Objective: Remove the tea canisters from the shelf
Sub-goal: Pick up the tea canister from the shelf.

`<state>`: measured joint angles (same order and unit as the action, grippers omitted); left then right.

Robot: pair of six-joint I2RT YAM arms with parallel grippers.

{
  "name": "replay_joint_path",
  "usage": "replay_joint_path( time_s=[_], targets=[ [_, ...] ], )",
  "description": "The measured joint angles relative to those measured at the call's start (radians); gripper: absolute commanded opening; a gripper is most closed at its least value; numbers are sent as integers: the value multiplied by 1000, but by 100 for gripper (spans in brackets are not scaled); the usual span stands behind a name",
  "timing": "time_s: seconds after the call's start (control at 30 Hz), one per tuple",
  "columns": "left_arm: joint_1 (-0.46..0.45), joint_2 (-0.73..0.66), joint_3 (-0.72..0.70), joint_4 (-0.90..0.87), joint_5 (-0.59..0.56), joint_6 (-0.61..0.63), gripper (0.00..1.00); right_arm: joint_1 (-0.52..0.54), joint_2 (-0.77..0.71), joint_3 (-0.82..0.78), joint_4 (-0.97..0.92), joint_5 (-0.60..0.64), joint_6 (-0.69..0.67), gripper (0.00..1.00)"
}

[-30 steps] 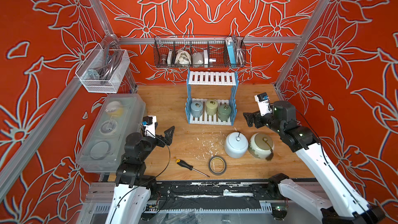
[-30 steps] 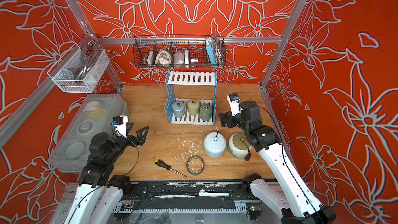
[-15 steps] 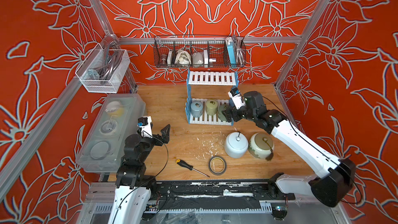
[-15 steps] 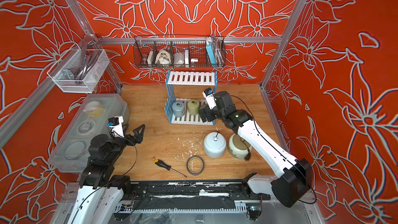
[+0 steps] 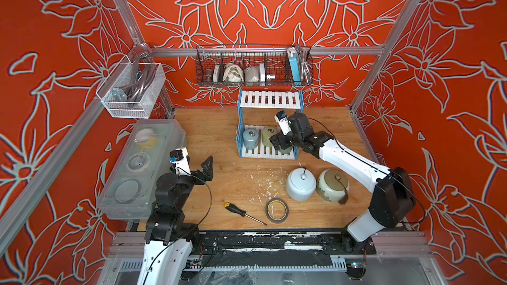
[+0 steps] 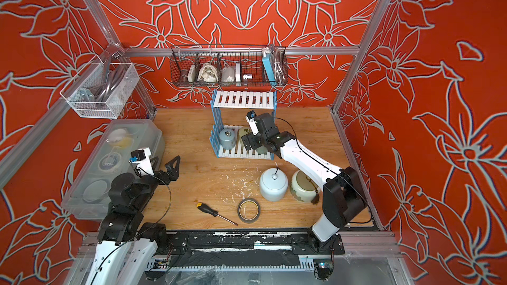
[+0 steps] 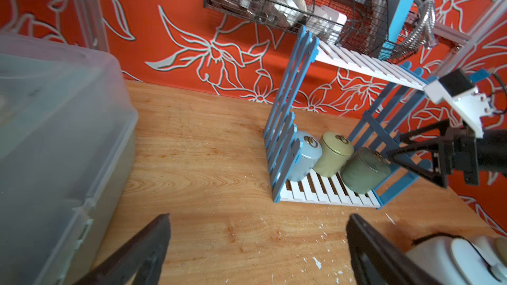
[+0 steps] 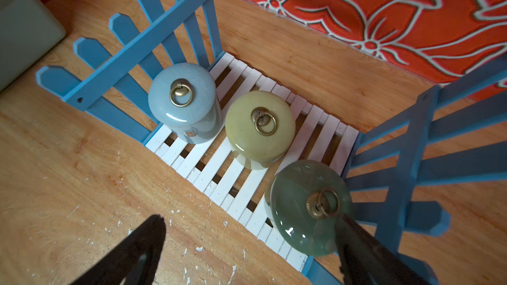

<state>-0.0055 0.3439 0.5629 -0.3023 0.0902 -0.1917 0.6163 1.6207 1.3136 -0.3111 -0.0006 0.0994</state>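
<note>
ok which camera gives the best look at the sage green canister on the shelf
The right wrist view: the sage green canister sits close below the camera, lid and brass ring sharp. The left wrist view shows its side, smaller but mostly clear. In both top views the right arm covers most of it.

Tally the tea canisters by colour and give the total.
white canister: 1
cream canister with olive lid: 1
grey-blue canister: 1
yellow-green canister: 1
sage green canister: 1
Total: 5
</note>
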Motion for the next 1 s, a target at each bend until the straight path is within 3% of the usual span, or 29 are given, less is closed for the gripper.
replay_joint_path(
  time_s=[0.23,0.63,1.0],
  targets=[
    [5,-32,84,-13,-1,17,99,2,117,85,48,26,23,99],
    [0,-34,59,-29,288,58,99,6,296,185,76,64,12,99],
    [0,-34,55,-27,370,61,99,6,404,292,57,90,-34,99]
  ],
)
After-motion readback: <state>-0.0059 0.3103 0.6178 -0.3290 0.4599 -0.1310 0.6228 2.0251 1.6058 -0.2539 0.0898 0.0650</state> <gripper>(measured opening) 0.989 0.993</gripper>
